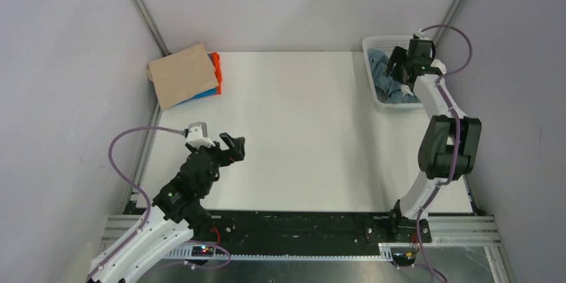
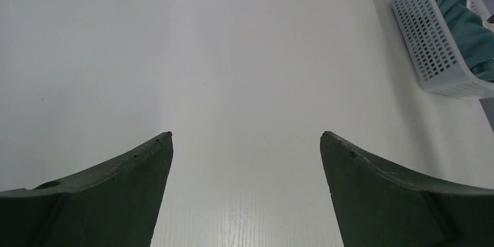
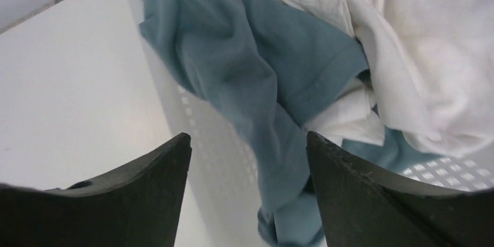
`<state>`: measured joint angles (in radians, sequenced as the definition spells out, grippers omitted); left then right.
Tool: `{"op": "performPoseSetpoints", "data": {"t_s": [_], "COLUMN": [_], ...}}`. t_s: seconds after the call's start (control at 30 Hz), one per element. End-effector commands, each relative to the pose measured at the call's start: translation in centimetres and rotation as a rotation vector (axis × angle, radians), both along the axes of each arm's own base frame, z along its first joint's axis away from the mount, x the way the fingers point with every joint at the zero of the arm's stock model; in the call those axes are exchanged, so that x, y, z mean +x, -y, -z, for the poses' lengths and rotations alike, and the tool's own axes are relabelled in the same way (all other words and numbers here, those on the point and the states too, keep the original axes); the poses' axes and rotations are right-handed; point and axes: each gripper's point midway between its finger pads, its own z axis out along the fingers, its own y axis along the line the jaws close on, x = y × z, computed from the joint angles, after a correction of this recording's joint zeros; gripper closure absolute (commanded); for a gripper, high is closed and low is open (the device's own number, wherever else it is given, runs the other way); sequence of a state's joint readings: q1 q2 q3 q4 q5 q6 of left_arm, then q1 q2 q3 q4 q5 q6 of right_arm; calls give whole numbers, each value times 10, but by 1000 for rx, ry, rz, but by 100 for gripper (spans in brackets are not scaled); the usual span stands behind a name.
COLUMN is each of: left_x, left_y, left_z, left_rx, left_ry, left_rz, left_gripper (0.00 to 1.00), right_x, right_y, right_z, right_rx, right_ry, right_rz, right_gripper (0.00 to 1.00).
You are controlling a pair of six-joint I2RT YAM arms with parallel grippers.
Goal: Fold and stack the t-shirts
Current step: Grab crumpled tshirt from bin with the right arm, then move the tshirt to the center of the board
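A slate blue-grey t-shirt (image 3: 250, 66) lies crumpled in the white mesh basket (image 1: 372, 48), and one fold of it lies inside the basket wall (image 3: 215, 142). My right gripper (image 3: 249, 142) hovers over that fold with its jaws apart; the cloth lies between them, close to the right finger, and is not pinched. White cloth (image 3: 408, 37) lies beside the blue-grey shirt. At the back left is a folded stack with a tan t-shirt (image 1: 181, 75) on top and orange (image 1: 215, 66) and bright blue (image 1: 207, 93) edges showing beneath. My left gripper (image 2: 246, 136) is open over bare table.
The basket (image 2: 431, 43) stands at the table's back right corner, against the side wall. Grey walls close in the table on the left, back and right. The black rail (image 1: 300, 229) with both arm bases runs along the near edge.
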<state>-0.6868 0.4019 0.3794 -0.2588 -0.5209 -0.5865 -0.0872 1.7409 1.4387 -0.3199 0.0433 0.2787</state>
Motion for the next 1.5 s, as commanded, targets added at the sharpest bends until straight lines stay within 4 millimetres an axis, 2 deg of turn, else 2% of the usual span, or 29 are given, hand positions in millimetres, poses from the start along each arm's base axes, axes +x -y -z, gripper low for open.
{"op": "performPoseSetpoints", "data": {"t_s": [0.0,0.03,0.07,0.1,0.13,0.17,0.2,0.23,0.27,0.3,0.33,0.37,0.4,0.5,0.57,0.6,0.63,0.67,0.7,0.73,0.77,0.8,0.83,0.9,1.0,1.1,1.13,1.27,1.47], "left_x": [0,0,-1,-2,-3,-3,-4,-4,-5,-5,-5,-6,-6,-6,-6,-6,-6,-6,-6,-6,-6,-6,-7,-7,-7,-9,-9,-11,-11], "left_y": [-1,-2,-2,-2,-1,-1,-1,-1,-1,-1,0,0,0,0,0,0,0,0,0,1,1,1,1,1,2,2,3,2,0], "left_z": [1,0,0,0,0,-1,-2,-2,-3,-5,-5,-5,-5,-6,-7,-8,-9,-9,-9,-9,-8,-8,-8,-8,-10,-10,-10,-10,-8], "left_rx": [-19,-26,-30,-32,-30,-30,-34,-36,-44,-50,-55,-56,-60,-64,-65,-67,-67,-68,-67,-67,-68,-70,-75,-78,-84,-99,-102,-113,-114], "left_ry": [2,7,10,12,16,19,23,26,29,32,35,35,37,40,42,43,43,44,42,42,40,39,39,40,43,44,44,43,38], "left_rz": [-13,-15,-15,-11,0,3,7,6,7,8,10,10,11,12,12,12,14,14,15,18,19,19,18,19,21,24,27,26,18], "left_gripper": [0,0,0,0,0,0,0,0,0,0,0,0,0,0,0,0,0,0,0,0,0,0,0,0,0,0,0,0,0], "right_x": [16,20,22,23,26,27,30,30,31,31,28,28,21,5,-16,-21,-32,-37,-47,-52,-62,-67,-76,-88,-103,-130,-134,-174,-215], "right_y": [3,1,-1,-3,-3,-5,-5,-5,-6,-5,-6,-5,-5,-9,-16,-23,-28,-35,-39,-44,-48,-55,-61,-79,-114,-157,-165,-207,-222], "right_z": [23,30,30,30,20,12,-12,-26,-57,-74,-109,-129,-160,-229,-280,-293,-316,-327,-348,-357,-376,-383,-401,-420,-438,-468,-471,-519,-570], "right_rx": [-40,-39,-40,-44,-50,-58,-65,-66,-71,-74,-82,-93,-100,-92,-79,-61,-55,-39,-37,-19,-11,18,29,78,144,188,186,207,263], "right_ry": [-80,-95,-95,-93,-69,-53,-2,25,89,128,202,255,326,511,644,683,753,787,852,882,941,963,1021,1064,1067,1124,1125,1265,1467], "right_rz": [-29,-38,-43,-46,-47,-47,-45,-43,-40,-36,-34,-30,-26,-31,-53,-81,-98,-126,-139,-158,-172,-203,-226,-307,-450,-603,-625,-728,-771], "right_gripper": [41,54,76,85,97,100,100,100,100,100,100,100,100,100,100,100,100,100,100,100,100,100,100,100,100,100,100,100,100]}}
